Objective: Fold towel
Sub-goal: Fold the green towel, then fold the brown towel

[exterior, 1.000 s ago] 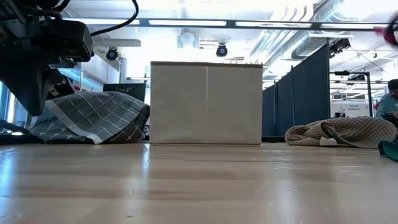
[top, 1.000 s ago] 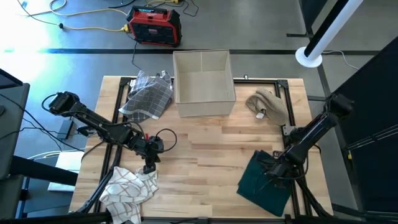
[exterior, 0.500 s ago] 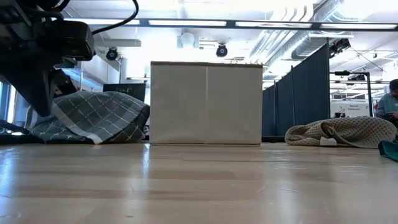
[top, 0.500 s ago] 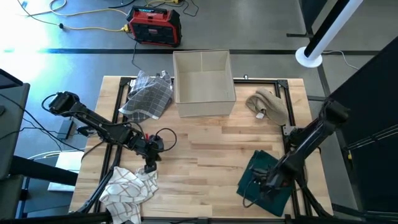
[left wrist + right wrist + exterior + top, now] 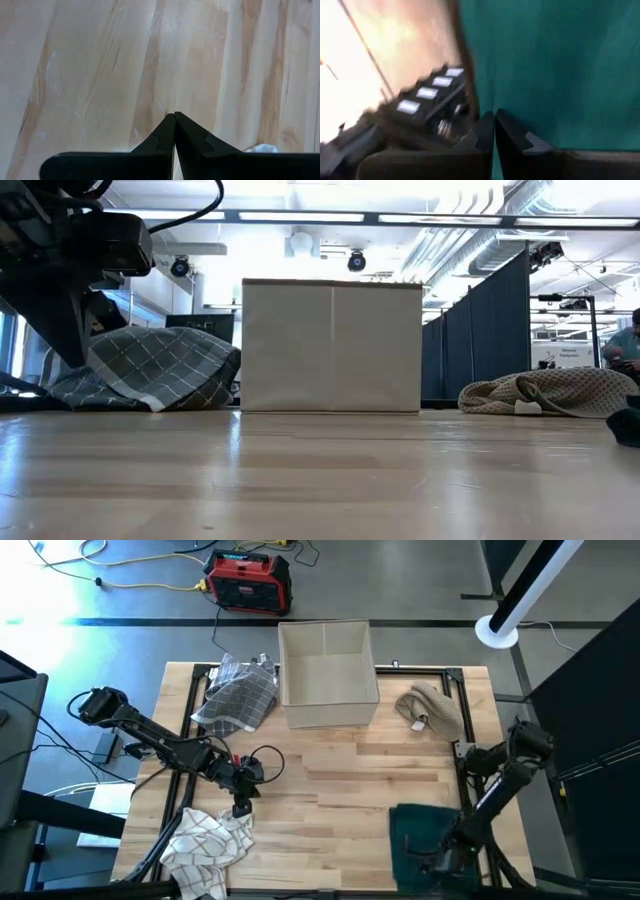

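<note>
A dark green towel [image 5: 420,830] lies flat at the table's near right, its far edge level. My right gripper [image 5: 432,862] is shut on it close to its near edge; in the right wrist view the shut fingertips [image 5: 494,114] stand against green cloth [image 5: 555,65]. My left gripper [image 5: 240,808] hovers shut at the table's near left, just beyond a crumpled white checked towel [image 5: 205,842]. In the left wrist view its fingertips [image 5: 174,115] meet over bare wood with nothing between them. My right gripper is shut on the green towel near its near edge [image 5: 418,856], coming slanting down from the table's right. The gripper itself and blur hide the place of contact, so layers or fold cannot be told. The towel lies on the table.
A beige open box [image 5: 326,675] stands at the far middle, with a grey checked towel [image 5: 238,695] to its left and a tan towel [image 5: 432,710] to its right. Bare wood lies in the middle. A person [image 5: 628,345] shows beyond the table.
My right gripper has gone toward the table's near edge. The green towel has slid and turned with it, from lying slanted to lying square with the table, nearer the near edge.
</note>
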`<state>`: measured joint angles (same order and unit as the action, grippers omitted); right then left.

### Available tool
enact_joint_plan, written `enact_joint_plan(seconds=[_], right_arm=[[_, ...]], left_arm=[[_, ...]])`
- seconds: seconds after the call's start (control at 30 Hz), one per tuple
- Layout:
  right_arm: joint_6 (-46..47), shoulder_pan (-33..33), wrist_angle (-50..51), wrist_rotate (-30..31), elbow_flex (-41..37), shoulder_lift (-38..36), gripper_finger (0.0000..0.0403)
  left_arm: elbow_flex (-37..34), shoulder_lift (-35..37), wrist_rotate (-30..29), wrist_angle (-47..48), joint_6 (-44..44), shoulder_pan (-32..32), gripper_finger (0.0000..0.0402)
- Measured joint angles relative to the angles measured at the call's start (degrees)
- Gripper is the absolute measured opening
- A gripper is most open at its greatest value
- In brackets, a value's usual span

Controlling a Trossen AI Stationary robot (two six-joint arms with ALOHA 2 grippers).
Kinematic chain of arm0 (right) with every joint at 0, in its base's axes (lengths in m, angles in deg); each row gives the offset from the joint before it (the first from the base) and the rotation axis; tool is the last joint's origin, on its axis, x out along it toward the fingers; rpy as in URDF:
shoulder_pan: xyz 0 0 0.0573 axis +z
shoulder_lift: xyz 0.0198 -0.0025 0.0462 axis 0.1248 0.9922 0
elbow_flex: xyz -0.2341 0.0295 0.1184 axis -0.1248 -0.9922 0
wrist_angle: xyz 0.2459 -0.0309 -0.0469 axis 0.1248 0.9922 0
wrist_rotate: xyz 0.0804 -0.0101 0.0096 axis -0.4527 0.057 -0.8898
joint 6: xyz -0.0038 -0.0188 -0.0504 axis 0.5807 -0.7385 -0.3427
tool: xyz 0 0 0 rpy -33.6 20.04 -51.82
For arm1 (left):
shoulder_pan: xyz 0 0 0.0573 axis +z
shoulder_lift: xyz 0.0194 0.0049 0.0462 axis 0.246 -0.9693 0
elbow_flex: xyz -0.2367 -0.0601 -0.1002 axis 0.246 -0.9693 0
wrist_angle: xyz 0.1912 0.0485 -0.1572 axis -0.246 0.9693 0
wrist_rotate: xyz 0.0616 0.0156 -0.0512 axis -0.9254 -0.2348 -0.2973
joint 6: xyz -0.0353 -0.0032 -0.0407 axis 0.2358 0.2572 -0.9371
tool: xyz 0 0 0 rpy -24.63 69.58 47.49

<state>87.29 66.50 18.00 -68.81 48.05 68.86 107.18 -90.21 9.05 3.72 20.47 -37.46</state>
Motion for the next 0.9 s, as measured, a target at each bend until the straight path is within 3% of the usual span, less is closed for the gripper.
enact_joint_plan(seconds=[0.17, 0.43, 0.53, 0.7, 0.9], right_arm=[[1.2, 0.3, 12.0, 6.4, 5.6, -4.5, 0.0000], [26.1, -1.7, 32.3, 36.2, 6.1, -17.5, 0.0000], [31.9, -5.2, 41.7, 43.6, 6.1, -23.1, 0.0000], [26.6, -17.6, 56.8, 40.9, 6.3, -30.6, 0.0000], [11.8, -37.2, 60.0, 39.7, 6.9, -37.0, 0.0000]], left_arm=[[0.0, 0.0, 0.0, 0.0, 0.0, 0.1, 0.0000], [0.0, 0.0, 4.0, -0.3, -0.1, 0.8, 0.0000], [0.6, 0.0, 4.4, -1.7, -0.4, 0.9, 0.0000], [3.5, 0.0, 3.8, -3.8, 2.6, 1.3, 0.0000], [7.2, 0.3, -0.9, -4.4, 8.4, 1.6, 0.0000]])
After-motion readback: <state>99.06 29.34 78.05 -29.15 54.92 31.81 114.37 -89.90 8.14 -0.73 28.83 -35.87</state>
